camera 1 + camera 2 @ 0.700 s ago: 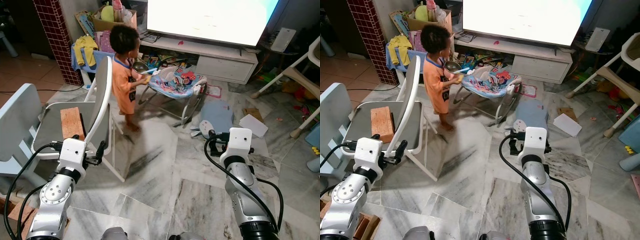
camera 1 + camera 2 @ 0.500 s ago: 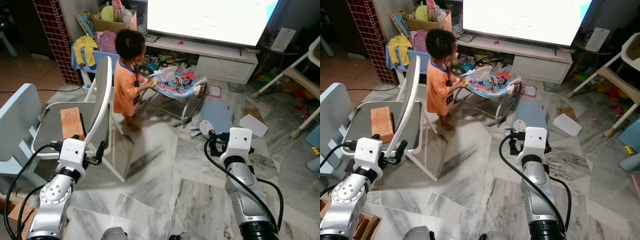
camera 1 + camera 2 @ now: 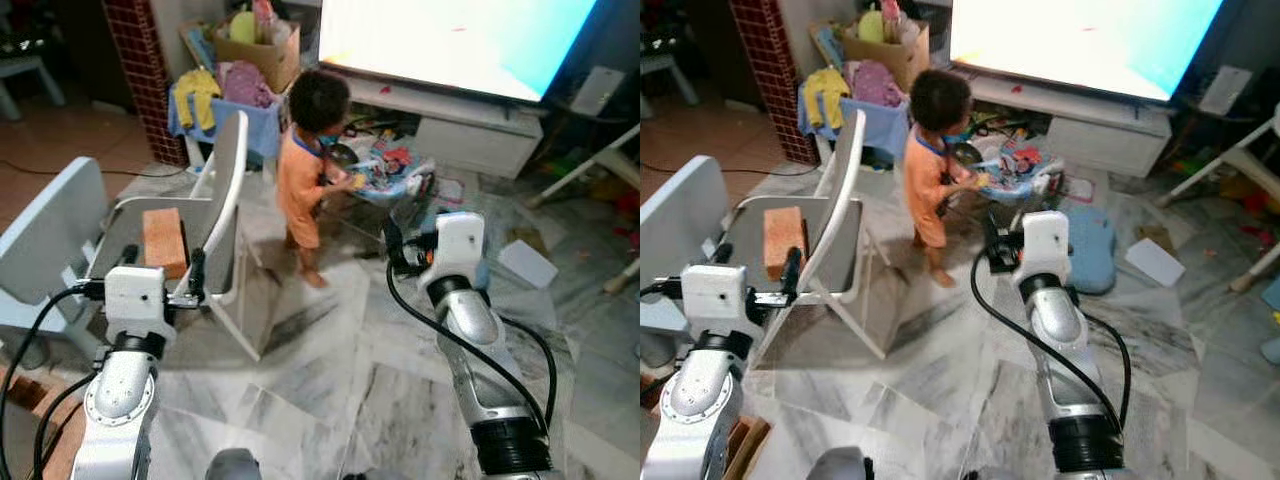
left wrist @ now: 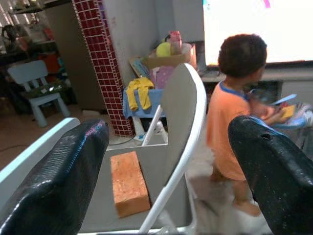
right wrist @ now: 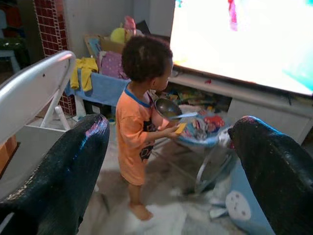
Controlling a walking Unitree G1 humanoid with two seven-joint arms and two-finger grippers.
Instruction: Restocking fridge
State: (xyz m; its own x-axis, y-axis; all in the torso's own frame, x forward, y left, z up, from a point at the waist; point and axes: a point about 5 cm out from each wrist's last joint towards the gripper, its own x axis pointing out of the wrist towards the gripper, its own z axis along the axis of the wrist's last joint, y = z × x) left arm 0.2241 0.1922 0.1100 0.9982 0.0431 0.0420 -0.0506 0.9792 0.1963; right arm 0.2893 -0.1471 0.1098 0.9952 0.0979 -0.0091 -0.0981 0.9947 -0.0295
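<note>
Both arms are raised over a marble floor (image 3: 330, 350) in a cluttered living room. The left gripper (image 4: 166, 161) is spread wide with nothing between its fingers, pointing at a white folding chair (image 3: 215, 215) at 10 o'clock. An orange-brown block (image 3: 165, 241) lies flat on the chair's seat. The right gripper (image 5: 168, 161) is also wide open and holds nothing.

A small person in an orange shirt (image 3: 305, 175) stands at 12 o'clock, just beyond the chair, between the robot and a baby bouncer (image 3: 1025, 175); the person holds a metal bowl (image 5: 166, 107). A lit TV (image 3: 455, 45) sits on a white stand (image 3: 470, 130) behind. A pale blue seat (image 3: 45, 240) stands at 9 o'clock. A cardboard box (image 3: 255, 50) tops a clothes-draped shelf beside a red-tiled pillar (image 3: 135, 80) at 11 o'clock. A blue mat (image 3: 1090, 245) lies at 1 o'clock. No fridge can be made out.
</note>
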